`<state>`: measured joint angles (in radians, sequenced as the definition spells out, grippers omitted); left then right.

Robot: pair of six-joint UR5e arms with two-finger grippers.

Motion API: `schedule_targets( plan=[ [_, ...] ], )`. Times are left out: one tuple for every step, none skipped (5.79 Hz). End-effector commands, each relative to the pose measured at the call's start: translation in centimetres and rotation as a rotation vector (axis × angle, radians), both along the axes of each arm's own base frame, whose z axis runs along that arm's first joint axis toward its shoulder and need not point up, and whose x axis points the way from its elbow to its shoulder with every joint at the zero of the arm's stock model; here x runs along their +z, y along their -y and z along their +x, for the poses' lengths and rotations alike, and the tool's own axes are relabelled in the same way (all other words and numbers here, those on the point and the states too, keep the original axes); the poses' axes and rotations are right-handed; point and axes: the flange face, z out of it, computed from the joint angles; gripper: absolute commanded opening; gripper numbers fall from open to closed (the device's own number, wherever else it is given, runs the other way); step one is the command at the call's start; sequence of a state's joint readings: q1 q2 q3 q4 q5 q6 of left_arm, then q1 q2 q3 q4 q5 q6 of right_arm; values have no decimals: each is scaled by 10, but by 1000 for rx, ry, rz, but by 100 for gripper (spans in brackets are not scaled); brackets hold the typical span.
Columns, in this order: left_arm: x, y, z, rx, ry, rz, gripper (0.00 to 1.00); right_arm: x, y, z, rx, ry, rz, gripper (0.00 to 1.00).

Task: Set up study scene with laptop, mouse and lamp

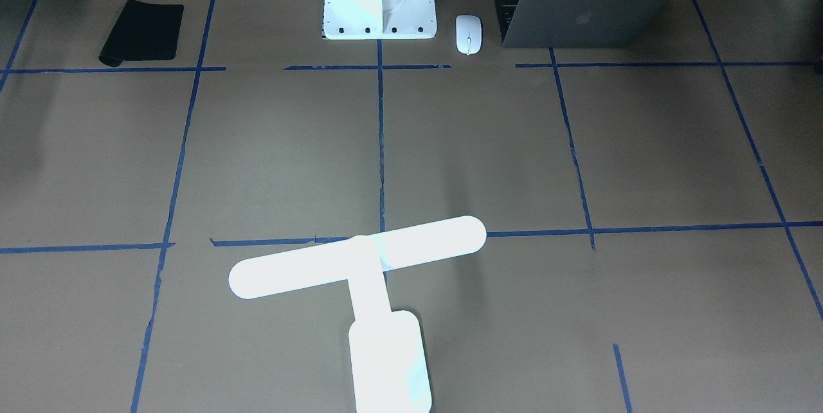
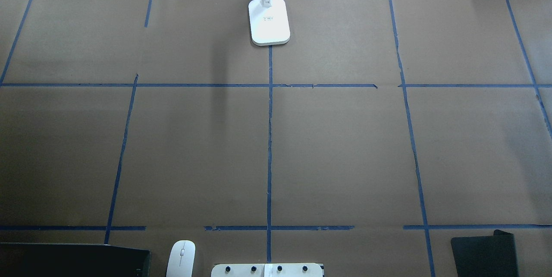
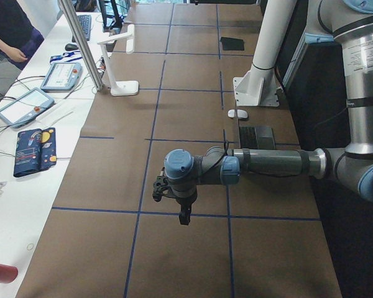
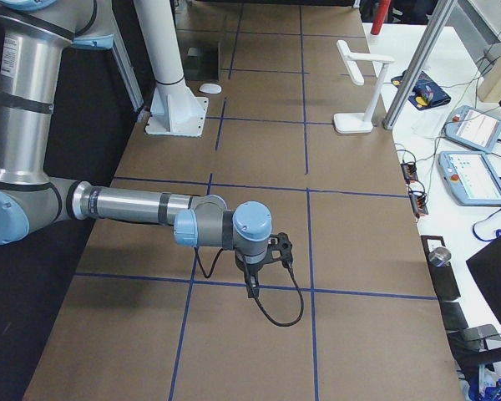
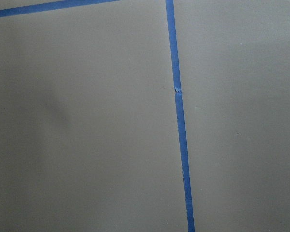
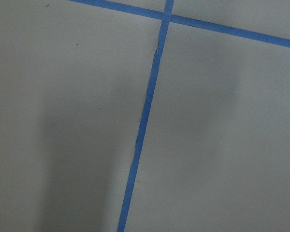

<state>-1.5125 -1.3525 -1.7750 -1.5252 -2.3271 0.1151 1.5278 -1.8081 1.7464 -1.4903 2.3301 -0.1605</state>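
**Q:** Where do the study things sit, seen from overhead?

**A:** They sit on a brown desk (image 2: 345, 147) gridded with blue tape (image 2: 269, 139). The white lamp (image 2: 269, 20) stands upright at 12 o'clock, on the far edge. The grey laptop (image 2: 73, 262) sits at 8 o'clock with its lid partly raised. The white mouse (image 2: 181, 259) lies just beside it at 7 o'clock, not touching, between the laptop and the white pedestal (image 2: 267, 269) at 6 o'clock. A black mouse pad (image 2: 483, 255) lies at 4 o'clock.

**Q:** And the claws?

**A:** The left claw (image 3: 184, 217) and right claw (image 4: 252, 286) each hang pointing down above the desk, well apart from all four things. Only side views show them, so I cannot tell how far either is open, but both grip nothing.
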Motion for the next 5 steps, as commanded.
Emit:
schedule_targets(
  plan=[
    [2, -1, 0, 0, 3, 2, 100, 0, 0, 0, 1, 0, 5, 100],
    [0, -1, -1, 1, 9, 7, 100, -2, 1, 0, 1, 2, 10, 100],
    [-4, 4, 1, -1, 9, 15, 100, -3, 1, 0, 1, 4, 11, 100],
    [-33, 45, 4, 1, -2, 116, 100, -8, 5, 0, 3, 3, 35, 100],
    [-50, 63, 5, 3, -10, 175, 100, -11, 8, -1, 5, 6, 62, 100]
  ],
)
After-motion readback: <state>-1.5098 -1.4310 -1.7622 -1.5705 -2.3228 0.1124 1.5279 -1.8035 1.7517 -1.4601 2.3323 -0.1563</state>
